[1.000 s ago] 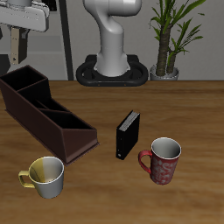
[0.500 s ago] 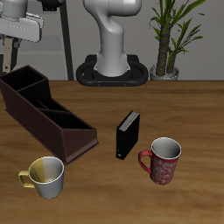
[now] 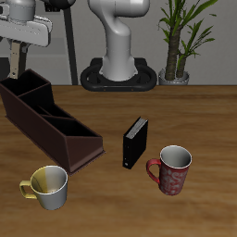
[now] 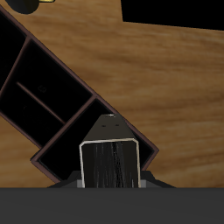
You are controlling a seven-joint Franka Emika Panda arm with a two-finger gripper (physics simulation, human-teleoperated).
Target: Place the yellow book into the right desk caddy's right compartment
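Observation:
The yellow book (image 3: 18,63) hangs upright, thin and tan, with my gripper (image 3: 18,43) shut on its upper end. Its lower edge is just above the rim at the far end of the right desk caddy (image 3: 65,139), a long dark maroon tray. That end holds the wide right compartment (image 3: 25,89). In the wrist view the yellow book (image 4: 111,164) shows end-on as a grey-edged rectangle over the right compartment (image 4: 74,140). The narrow partitioned slots (image 4: 39,87) lie beyond it.
A black book (image 3: 135,142) stands upright mid-table. A red mug (image 3: 171,168) sits beside it nearer the front edge. A white-and-yellow mug (image 3: 48,185) stands by the caddy's near end. A potted plant (image 3: 180,42) and the robot base (image 3: 116,69) are at the back.
My gripper has come down with the yellow book, so the book's lower edge has dropped close to the caddy's far end. Nothing else has moved.

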